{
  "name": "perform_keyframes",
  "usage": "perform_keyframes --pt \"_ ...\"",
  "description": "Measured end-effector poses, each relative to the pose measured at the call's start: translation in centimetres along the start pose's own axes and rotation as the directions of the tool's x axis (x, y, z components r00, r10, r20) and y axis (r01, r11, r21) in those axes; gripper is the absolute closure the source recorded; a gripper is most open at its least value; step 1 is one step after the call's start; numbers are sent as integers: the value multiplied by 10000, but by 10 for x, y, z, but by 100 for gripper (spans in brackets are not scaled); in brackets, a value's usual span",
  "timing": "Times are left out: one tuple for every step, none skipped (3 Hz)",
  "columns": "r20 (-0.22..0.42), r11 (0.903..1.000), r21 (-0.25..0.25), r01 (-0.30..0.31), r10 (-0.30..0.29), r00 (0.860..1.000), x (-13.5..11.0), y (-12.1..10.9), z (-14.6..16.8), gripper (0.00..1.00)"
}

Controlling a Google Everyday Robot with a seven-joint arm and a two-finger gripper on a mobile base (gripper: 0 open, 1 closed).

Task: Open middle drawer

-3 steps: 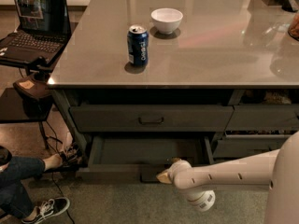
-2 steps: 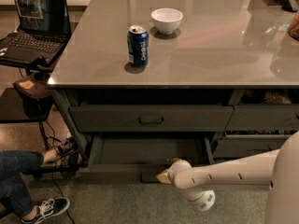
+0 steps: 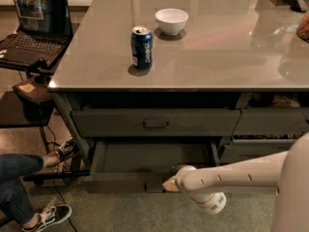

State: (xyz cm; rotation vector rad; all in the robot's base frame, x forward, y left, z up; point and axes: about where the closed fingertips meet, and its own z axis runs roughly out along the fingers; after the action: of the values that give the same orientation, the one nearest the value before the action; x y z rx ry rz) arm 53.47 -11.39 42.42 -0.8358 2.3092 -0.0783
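Observation:
The middle drawer [image 3: 149, 157] is the wide, shallow dark grey drawer under the counter. It stands pulled out, and its plain grey inside shows. Its small dark pull handle [image 3: 153, 187] sits at the centre of the front, low in the view. My gripper [image 3: 170, 183] is at the end of the white arm that comes in from the right. It is right at the handle's right end, in front of the drawer. The drawer above it [image 3: 155, 123], with a curved handle, is closed.
A blue soda can [image 3: 141, 47] and a white bowl [image 3: 171, 21] stand on the grey countertop [image 3: 222, 52]. Narrower drawers [image 3: 270, 122] are at the right. A seated person's leg and shoe [image 3: 29, 178] are on the floor at the left, near a laptop [image 3: 36, 21] on a side stand.
The person's leg and feet at the left have shifted a little. My arm, my gripper and the open drawer stay where they were.

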Motion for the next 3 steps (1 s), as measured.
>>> perform_keyframes --pt "124 9997 41 -220 220 9997 -5 3 -16 100" --pt "117 9998 33 -212 211 9997 -5 3 -16 100" --pt "5 9999 -51 -113 113 9999 1 9 -21 100"
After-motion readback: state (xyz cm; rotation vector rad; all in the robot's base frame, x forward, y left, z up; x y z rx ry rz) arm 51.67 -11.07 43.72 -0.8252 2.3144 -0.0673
